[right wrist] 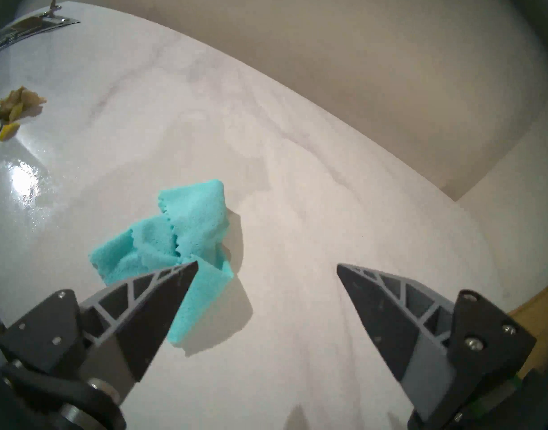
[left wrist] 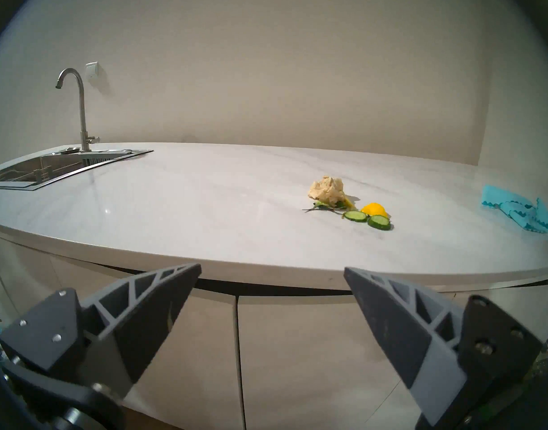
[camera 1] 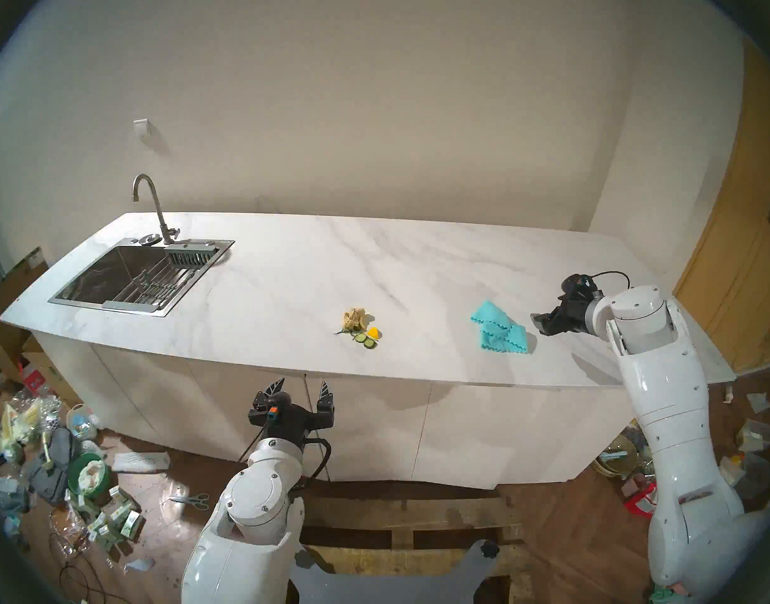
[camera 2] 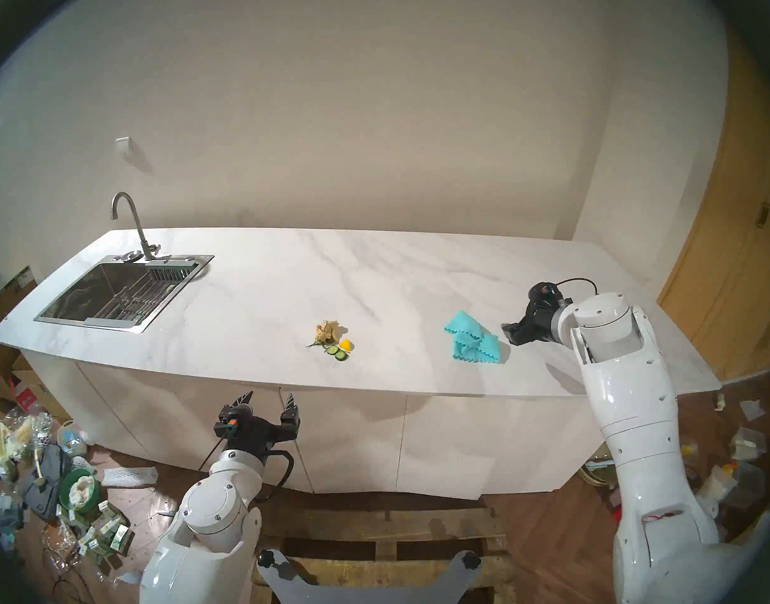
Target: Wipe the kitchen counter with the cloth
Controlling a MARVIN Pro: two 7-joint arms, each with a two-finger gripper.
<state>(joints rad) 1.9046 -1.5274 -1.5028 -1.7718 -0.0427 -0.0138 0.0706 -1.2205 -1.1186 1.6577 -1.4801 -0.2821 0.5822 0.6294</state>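
Note:
The turquoise cloth (camera 1: 498, 328) lies crumpled on the white marble-look kitchen counter (camera 1: 313, 263), right of middle. It also shows in the right wrist view (right wrist: 173, 234) and at the right edge of the left wrist view (left wrist: 519, 210). My right gripper (camera 1: 538, 322) is open and empty, low over the counter just right of the cloth; one finger (right wrist: 161, 296) overlaps the cloth's near corner in its own view. My left gripper (camera 1: 302, 387) is open and empty, short of the counter's front edge and a little higher than its top, in front of the cabinet fronts (camera 1: 374, 424).
A beige paper wad (camera 1: 354, 319) with cucumber slices (camera 1: 364, 339) and a yellow piece (camera 1: 373, 332) lies mid-counter near the front edge. A steel sink (camera 1: 135, 276) with a tap (camera 1: 152, 206) is at the left end. Clutter litters the floor (camera 1: 69, 459).

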